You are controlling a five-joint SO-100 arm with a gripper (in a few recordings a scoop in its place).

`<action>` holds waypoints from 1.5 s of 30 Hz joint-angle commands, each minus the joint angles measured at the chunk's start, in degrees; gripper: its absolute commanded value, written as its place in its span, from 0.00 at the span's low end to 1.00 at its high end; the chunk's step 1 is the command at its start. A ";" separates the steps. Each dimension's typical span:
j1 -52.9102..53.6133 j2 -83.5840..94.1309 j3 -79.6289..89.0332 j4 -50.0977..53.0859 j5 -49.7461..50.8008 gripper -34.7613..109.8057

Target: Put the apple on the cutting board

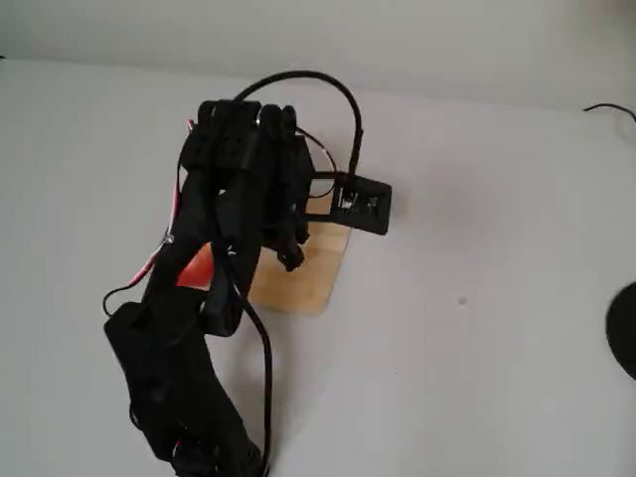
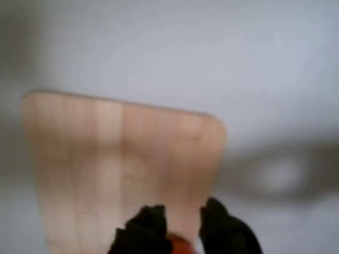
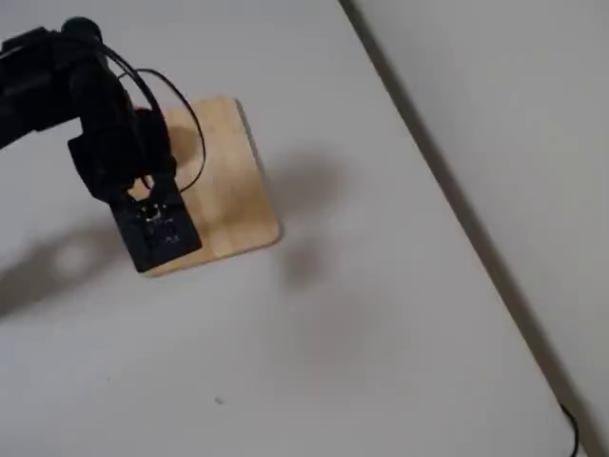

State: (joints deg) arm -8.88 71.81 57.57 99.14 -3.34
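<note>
A black robot arm [image 1: 214, 298] fills the left half of a fixed view, bent forward over a light-wood cutting board [image 1: 308, 273] on a pale grey table [image 1: 497, 298]. Only the board's lower right corner, rounded and honey-coloured, shows past the arm there. A red patch left of centre, behind the arm's links, may be the apple or part of the red wiring; that view does not settle it.

In the wrist view, the cutting board [image 2: 122, 169] spreads across the left and centre of the frame, blurred, with lengthwise strip grain and rounded far corners. At the bottom centre, the gripper [image 2: 183, 227] shows two black fingertips [image 2: 145, 225] with a narrow gap between them. A small sliver of red-orange, the apple [image 2: 183, 246], sits in that gap at the frame's bottom edge, over the board. The fingers appear closed on it, though little of the fruit is visible and its stem cannot be made out.

In the other fixed view, the arm [image 3: 95, 124] reaches in from the upper left above the cutting board [image 3: 233, 200], whose right half lies bare. The wrist camera's black housing [image 3: 157, 233] hangs over the board's near edge.
</note>
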 commanded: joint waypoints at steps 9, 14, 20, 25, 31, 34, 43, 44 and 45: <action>10.90 7.12 -2.99 1.76 -0.70 0.24; 13.01 17.93 -2.90 3.43 -1.41 0.24; 11.69 36.74 6.33 4.13 -1.23 0.24; 9.49 54.05 19.95 3.08 -0.53 0.24; 7.91 78.93 47.99 -3.43 -1.32 0.24; 8.79 88.07 62.40 -7.82 -2.72 0.24; 16.35 116.46 101.78 -19.07 -12.13 0.24; 17.84 116.63 104.68 -20.74 -12.13 0.24; 19.16 116.63 107.58 -22.24 -12.13 0.24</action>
State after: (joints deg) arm 6.86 183.34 155.48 81.04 -13.97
